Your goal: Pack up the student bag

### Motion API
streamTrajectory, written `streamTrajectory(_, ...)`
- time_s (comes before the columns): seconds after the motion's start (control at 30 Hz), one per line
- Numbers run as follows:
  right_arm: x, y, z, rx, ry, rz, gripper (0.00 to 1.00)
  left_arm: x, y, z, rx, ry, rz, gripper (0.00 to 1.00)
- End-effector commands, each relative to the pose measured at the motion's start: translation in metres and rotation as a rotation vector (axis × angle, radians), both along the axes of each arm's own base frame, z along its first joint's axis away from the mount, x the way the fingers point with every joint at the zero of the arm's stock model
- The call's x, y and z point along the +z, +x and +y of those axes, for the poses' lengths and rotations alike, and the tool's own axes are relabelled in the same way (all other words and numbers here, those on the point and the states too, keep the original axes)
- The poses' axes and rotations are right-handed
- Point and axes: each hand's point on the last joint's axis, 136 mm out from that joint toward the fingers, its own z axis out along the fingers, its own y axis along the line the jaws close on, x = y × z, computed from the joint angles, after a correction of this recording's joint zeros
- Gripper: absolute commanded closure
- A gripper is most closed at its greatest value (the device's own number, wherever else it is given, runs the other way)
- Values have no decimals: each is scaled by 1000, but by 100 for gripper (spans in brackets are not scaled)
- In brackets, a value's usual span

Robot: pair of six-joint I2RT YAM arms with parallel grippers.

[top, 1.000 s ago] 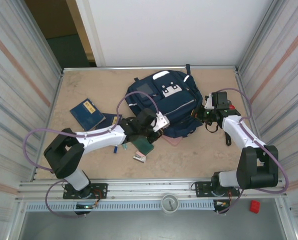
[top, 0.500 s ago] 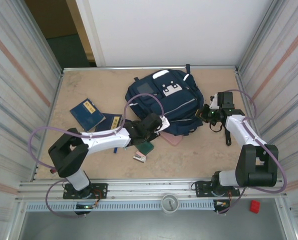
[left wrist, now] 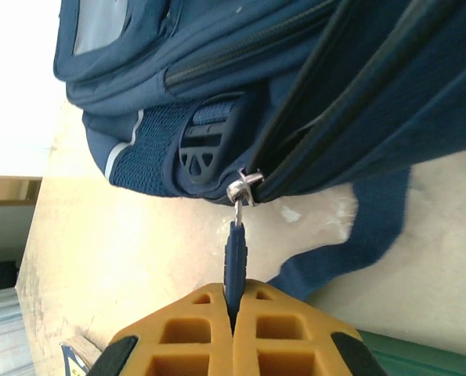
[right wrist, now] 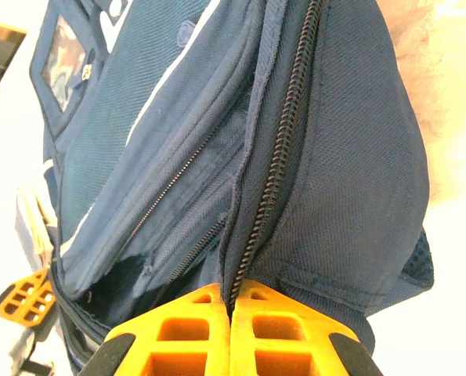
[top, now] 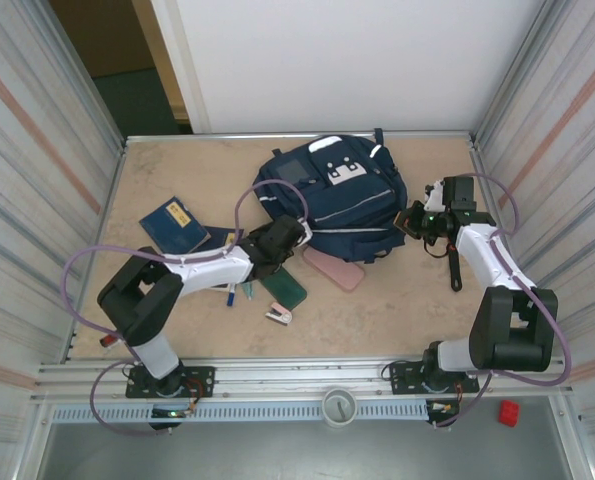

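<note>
While right gripper (right wrist: 230, 301) clamps the student bag (top: 342, 200), left gripper (left wrist: 234, 304), pinching the zipper pull (left wrist: 235, 244), retreats, likely unzipping toward itself.

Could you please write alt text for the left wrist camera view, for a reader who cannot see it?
The left pincer is shut on the blue zipper pull of a navy backpack, the pull running straight up to its metal slider. The backpack lies on a pale table, a strap trailing across it.
</note>
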Motion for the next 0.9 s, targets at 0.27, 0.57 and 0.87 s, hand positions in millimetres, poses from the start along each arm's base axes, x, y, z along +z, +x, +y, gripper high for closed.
streamTrajectory(0.27,30,4,8,55,47,-87,100,-32,32,55,215,61,65,94)
streamTrajectory(0.57,23,-21,48,145,36,-87,100,15,-18,20,111,-423,162,40)
streamTrajectory(0.87,70,-27,90,252,60,-260,95,103,-64,-70,-317,-771,295,22)
